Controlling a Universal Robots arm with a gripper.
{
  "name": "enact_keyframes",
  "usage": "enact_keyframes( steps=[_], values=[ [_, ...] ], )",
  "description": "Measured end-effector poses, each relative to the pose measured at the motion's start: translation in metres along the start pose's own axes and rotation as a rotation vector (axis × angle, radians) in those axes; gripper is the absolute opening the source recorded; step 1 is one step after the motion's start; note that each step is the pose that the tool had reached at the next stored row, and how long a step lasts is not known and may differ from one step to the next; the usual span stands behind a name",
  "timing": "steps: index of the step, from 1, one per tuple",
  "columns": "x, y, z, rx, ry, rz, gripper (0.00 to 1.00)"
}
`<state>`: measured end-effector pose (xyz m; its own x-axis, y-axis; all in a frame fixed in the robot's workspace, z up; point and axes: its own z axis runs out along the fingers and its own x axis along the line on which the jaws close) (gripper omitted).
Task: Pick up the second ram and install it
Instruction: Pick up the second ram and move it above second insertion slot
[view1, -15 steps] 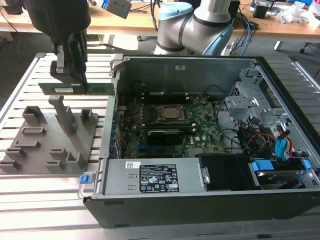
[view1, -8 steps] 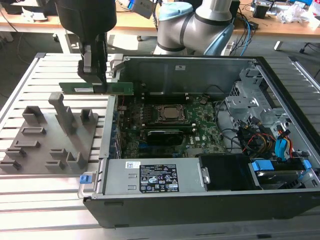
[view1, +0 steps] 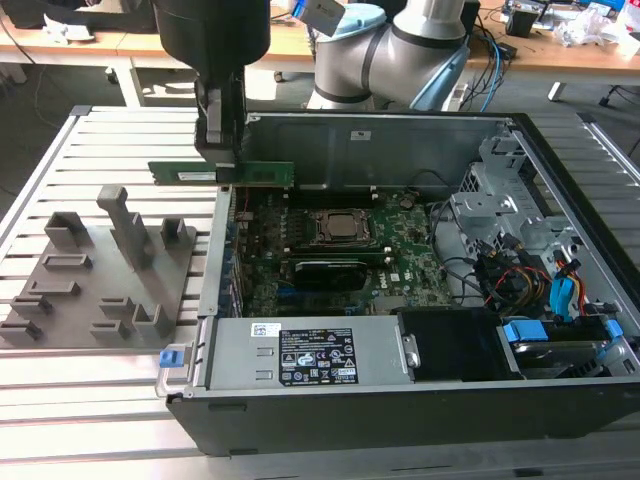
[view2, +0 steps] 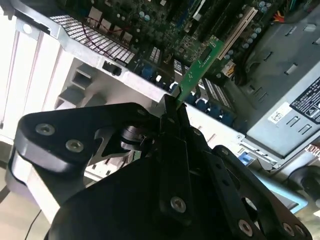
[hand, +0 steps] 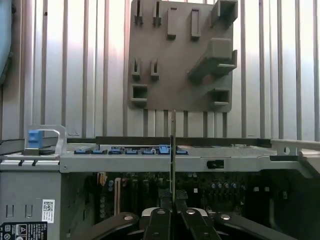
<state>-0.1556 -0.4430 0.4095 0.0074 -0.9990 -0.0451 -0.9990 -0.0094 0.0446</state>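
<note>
Above a wall of the open case (view1: 380, 145), the gripper (view1: 222, 166) pinches the second ram (view1: 262, 173); the motherboard (view1: 405, 240) lies inside.

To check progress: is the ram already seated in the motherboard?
No, the gripper holds the second ram above the case wall.

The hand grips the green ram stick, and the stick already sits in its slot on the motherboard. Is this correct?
Not quite. The hand grips the second ram, but the stick sits in no slot: the exterior view shows it held in the air above the case wall.
</note>
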Motion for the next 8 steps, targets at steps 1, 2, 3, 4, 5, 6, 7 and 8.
enact_keyframes(
  steps=[1, 2, 3, 4, 5, 6, 7, 8],
  values=[
    [-0.0005, -0.0043, 0.0004, -0.0004, -0.001, 0.0, 0.14],
    [-0.001, -0.0093, 0.0008, -0.0011, -0.001, 0.0, 0.14],
    [-0.0018, -0.0173, 0.0013, -0.0022, -0.001, 0.0, 0.14],
    [-0.0044, -0.0321, 0.0031, -0.0047, 0.0003, 0.0, 0.14],
    [-0.0056, -0.0385, 0.004, -0.0058, 0.0017, 0.0, 0.14],
    [-0.0078, -0.0498, 0.0062, -0.0076, 0.0027, 0.001, 0.14],
    [-0.0085, -0.0556, 0.0074, -0.0084, 0.0031, 0.0, 0.14],
    [-0.009, -0.0618, 0.0089, -0.009, 0.0033, 0.001, 0.14]
  ],
)
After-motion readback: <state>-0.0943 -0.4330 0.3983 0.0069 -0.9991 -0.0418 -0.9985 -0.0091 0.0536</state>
